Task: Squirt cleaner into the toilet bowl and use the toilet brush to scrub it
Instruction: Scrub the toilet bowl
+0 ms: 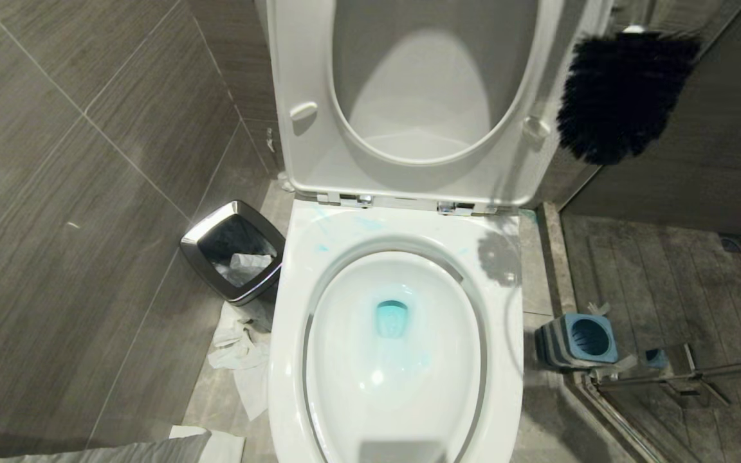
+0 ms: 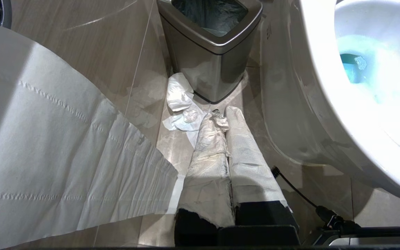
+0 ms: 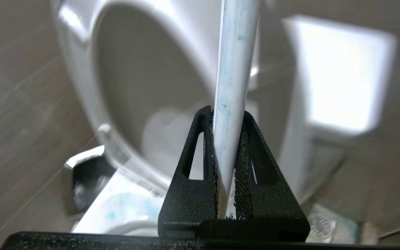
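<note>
The toilet bowl stands open with seat and lid raised against the wall. Turquoise cleaner tints the water at the drain, and thin streaks of it mark the back of the rim. The toilet brush shows its black bristle head in the air at the upper right, beside the raised seat. My right gripper is shut on the brush's white, blue-smeared handle. My left gripper, its fingers wrapped in white paper, is shut and empty, low beside the bowl's outer wall.
A chrome-rimmed bin stands left of the toilet with crumpled tissue on the floor before it. The empty blue brush holder sits on the floor at the right by a glass shower door rail. A toilet paper sheet hangs near my left arm.
</note>
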Motion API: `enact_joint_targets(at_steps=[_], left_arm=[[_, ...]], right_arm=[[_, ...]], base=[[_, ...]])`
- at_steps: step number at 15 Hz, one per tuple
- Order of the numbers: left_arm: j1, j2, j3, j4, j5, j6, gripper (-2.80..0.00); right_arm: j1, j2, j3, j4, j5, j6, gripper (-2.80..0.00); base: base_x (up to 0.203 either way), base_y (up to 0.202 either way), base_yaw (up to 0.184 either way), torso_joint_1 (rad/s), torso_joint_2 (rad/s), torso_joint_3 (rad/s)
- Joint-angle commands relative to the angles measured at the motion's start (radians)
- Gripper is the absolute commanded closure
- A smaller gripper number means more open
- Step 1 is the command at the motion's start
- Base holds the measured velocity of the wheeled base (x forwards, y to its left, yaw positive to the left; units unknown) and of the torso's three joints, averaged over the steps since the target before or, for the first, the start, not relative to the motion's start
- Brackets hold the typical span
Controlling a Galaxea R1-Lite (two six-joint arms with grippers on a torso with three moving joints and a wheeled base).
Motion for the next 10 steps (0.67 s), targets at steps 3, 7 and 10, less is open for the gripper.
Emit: enact_joint_targets(at_steps=[3,7,10], left_arm=[[0.0,0.001,0.008,0.0,0.0,0.0,0.0],[0.0,0.001,0.008,0.0,0.0,0.0,0.0],[0.0,0.001,0.008,0.0,0.0,0.002,0.0]], right_arm=[[0.098,0.101,0.135,-0.26,-0.032,-0.092,0.0],[0.213,0.127,0.278,-0.442,-0.131,-0.152,0.0],[0.243,0.127,0.421,-0.56,-0.155,-0.153,0.0]], base=[[0.0,0.0,0.0,0.0,0.0,0.0],[0.0,0.0,0.0,0.0,0.0,0.0],[0.0,0.0,0.0,0.0,0.0,0.0]])
